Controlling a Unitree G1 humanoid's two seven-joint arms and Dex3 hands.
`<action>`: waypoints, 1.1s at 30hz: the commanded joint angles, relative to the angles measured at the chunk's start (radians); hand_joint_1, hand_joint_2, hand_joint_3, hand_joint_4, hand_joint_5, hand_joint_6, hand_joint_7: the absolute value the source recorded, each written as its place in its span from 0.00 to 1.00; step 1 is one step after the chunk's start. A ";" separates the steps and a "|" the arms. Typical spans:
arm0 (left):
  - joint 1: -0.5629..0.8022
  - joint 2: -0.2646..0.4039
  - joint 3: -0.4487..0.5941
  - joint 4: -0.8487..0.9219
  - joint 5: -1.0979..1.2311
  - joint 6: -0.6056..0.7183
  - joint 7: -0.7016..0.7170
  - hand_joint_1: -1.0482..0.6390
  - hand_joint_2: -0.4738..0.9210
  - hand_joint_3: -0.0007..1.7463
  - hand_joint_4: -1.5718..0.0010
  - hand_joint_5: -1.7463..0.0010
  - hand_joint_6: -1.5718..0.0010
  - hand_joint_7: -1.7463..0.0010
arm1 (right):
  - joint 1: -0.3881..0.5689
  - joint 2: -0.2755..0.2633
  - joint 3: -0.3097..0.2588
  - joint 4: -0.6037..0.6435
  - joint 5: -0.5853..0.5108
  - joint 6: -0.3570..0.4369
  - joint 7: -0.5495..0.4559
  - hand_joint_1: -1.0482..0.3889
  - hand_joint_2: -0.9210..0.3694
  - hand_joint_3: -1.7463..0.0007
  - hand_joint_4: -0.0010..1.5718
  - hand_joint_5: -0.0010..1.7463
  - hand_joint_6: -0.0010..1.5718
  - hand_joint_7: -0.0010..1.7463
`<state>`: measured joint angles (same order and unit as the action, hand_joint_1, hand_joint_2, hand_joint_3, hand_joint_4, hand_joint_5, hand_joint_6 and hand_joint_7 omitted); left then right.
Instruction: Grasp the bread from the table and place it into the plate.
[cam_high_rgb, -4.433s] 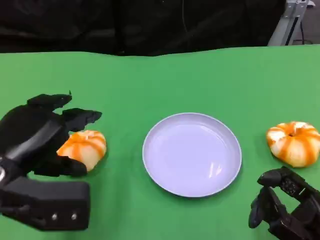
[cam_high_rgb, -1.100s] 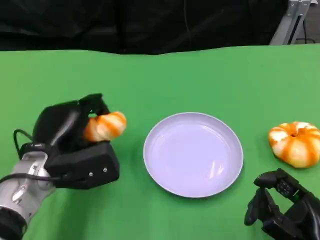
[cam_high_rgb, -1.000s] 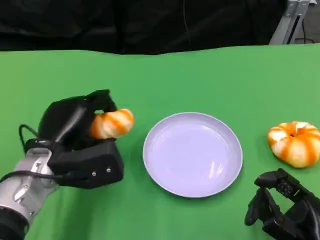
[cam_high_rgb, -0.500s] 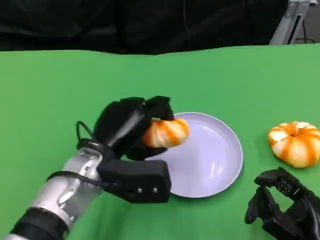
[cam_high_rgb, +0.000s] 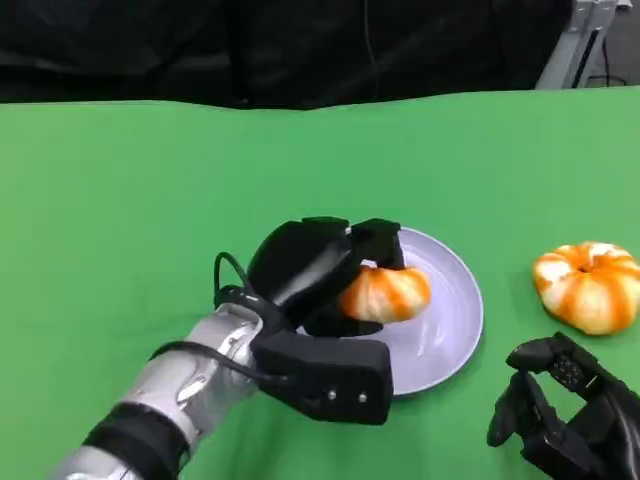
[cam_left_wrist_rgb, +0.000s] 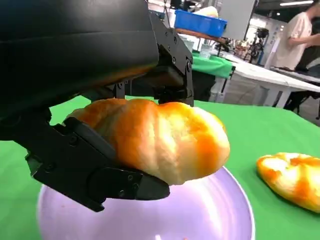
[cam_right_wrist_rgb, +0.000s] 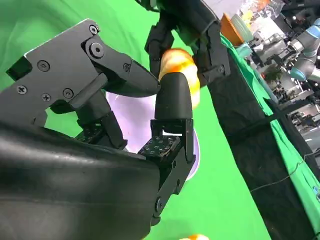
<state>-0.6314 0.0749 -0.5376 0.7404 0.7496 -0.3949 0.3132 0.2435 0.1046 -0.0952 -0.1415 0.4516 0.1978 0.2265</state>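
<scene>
My left hand (cam_high_rgb: 310, 265) grips an orange-and-white striped bread (cam_high_rgb: 387, 293) and holds it just above the middle of the lavender plate (cam_high_rgb: 455, 300). In the left wrist view the bread (cam_left_wrist_rgb: 160, 137) sits between black fingers (cam_left_wrist_rgb: 95, 170), clear of the plate (cam_left_wrist_rgb: 210, 215) below. The right wrist view shows the bread (cam_right_wrist_rgb: 176, 61) in that hand over the plate (cam_right_wrist_rgb: 131, 116). My right hand (cam_high_rgb: 560, 420) hovers over the table's near right, holding nothing, its fingers (cam_right_wrist_rgb: 171, 112) apart.
A second striped bread (cam_high_rgb: 588, 286) lies on the green cloth right of the plate, beyond my right hand, and appears in the left wrist view (cam_left_wrist_rgb: 292, 177). A person (cam_left_wrist_rgb: 299, 37) stands far off behind tables. Black backdrop lines the table's far edge.
My left hand has carried the bread rightward, from the cloth left of the plate to above its middle. The right hand and the second bread have stayed put.
</scene>
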 joint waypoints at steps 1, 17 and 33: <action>-0.047 -0.009 -0.012 0.096 -0.003 -0.053 0.039 0.57 0.97 0.22 0.55 0.00 0.54 0.17 | 0.002 0.006 0.000 0.002 -0.001 -0.011 -0.009 0.61 0.32 0.38 0.53 0.99 0.52 0.81; -0.050 0.026 -0.018 0.136 -0.041 -0.092 -0.093 0.06 1.00 0.29 1.00 0.99 0.80 1.00 | 0.005 0.001 0.000 -0.002 0.002 -0.013 -0.004 0.61 0.30 0.39 0.53 0.98 0.53 0.80; 0.042 0.058 0.100 0.028 -0.276 -0.080 -0.395 0.00 1.00 0.34 1.00 1.00 1.00 1.00 | 0.004 -0.005 -0.009 0.007 0.002 -0.019 0.021 0.61 0.27 0.43 0.54 0.98 0.53 0.80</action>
<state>-0.6106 0.1111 -0.4543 0.7925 0.4956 -0.4751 -0.0580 0.2444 0.1116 -0.0975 -0.1410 0.4470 0.1939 0.2360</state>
